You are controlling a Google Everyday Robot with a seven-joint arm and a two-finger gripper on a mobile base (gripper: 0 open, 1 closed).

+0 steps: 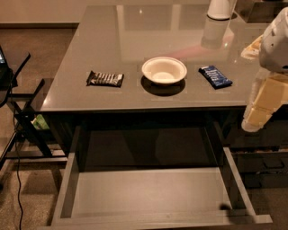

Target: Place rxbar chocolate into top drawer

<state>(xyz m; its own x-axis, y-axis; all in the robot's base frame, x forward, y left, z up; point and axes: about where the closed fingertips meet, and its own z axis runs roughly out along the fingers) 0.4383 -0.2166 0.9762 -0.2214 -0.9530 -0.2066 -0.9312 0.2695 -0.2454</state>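
Note:
The rxbar chocolate [105,79], a dark wrapper with pale lettering, lies flat on the grey desk top [135,36] near its front left. The top drawer [148,193] is pulled out below the desk's front edge and its pale-grey bottom is bare. My gripper [257,112] hangs at the right edge of the view, over the desk's front right corner, far to the right of the bar and above the drawer's right side. Nothing shows in it.
A white bowl [164,70] sits mid-desk, right of the bar. A blue-wrapped bar [215,76] lies right of the bowl. A white object [219,9] stands at the back. A black frame [20,117] and a cable stand left of the desk.

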